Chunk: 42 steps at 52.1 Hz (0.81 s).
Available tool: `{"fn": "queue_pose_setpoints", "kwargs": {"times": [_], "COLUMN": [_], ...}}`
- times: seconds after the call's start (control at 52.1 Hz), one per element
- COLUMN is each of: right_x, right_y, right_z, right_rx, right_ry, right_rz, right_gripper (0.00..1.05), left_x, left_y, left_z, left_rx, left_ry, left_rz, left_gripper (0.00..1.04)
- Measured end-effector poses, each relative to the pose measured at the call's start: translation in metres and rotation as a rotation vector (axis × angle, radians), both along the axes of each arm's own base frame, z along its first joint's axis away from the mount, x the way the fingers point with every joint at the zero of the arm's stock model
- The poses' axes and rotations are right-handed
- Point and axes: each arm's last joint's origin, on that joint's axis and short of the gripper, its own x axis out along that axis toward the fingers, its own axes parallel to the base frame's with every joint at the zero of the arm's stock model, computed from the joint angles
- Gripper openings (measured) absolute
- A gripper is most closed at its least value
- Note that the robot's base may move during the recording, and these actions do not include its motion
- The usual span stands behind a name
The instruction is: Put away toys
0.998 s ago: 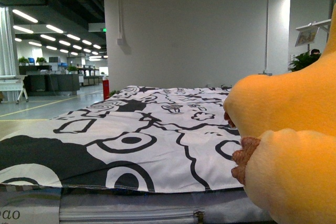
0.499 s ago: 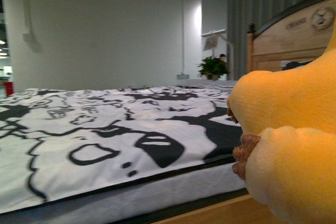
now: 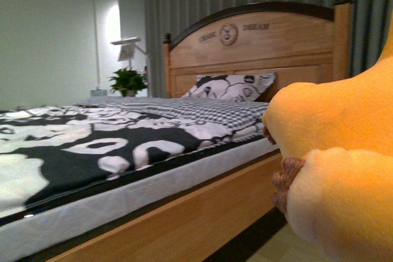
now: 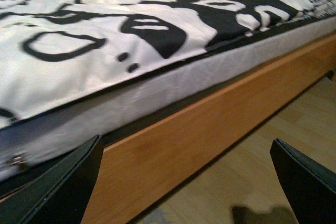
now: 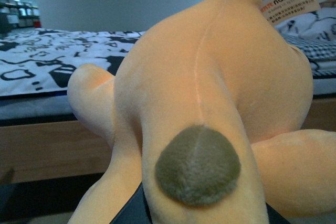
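Note:
The orange-yellow plush animal (image 3: 338,170) fills the right side of the front view, held up close, with brown paw stitching facing the bed. In the right wrist view the plush animal (image 5: 210,93) takes up most of the picture, showing a dark grey-brown round patch and a beige tag near its top. My right gripper (image 5: 202,216) is shut on it; only dark bits of its fingers show beneath the plush. My left gripper (image 4: 184,182) is open with nothing between its dark fingers (image 4: 63,187), hanging above the wooden floor beside the bed's side rail.
A wooden bed (image 3: 184,219) with a black-and-white patterned cover (image 3: 92,145) lies ahead and to the left. Its arched headboard (image 3: 258,47) and a pillow (image 3: 230,87) stand at the far end. A potted plant (image 3: 128,81) and grey curtains are behind. Light wood floor (image 4: 252,182) runs along the bed.
The view has swung right along the bed: the office hall and part of the white wall have slid out, the headboard, pillow and curtains have come in. The plush stays fixed in the front view.

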Motion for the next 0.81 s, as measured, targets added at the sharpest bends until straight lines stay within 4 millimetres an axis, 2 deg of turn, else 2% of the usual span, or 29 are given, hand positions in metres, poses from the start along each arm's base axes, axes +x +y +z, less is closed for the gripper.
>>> {"fn": "queue_pose_setpoints", "kwargs": {"times": [0.806], "right_x": [0.0000], "right_y": [-0.0001], "right_z": [-0.0001], "right_rx": [0.001], "right_ry": [0.000], "right_rz": [-0.002], "right_gripper": [0.17], "left_x": [0.0000], "left_y": [-0.0002], "left_z": [0.0000], "left_rx": [0.001], "left_ry": [0.000], "left_rz": [-0.005], "left_gripper": [0.99]}}
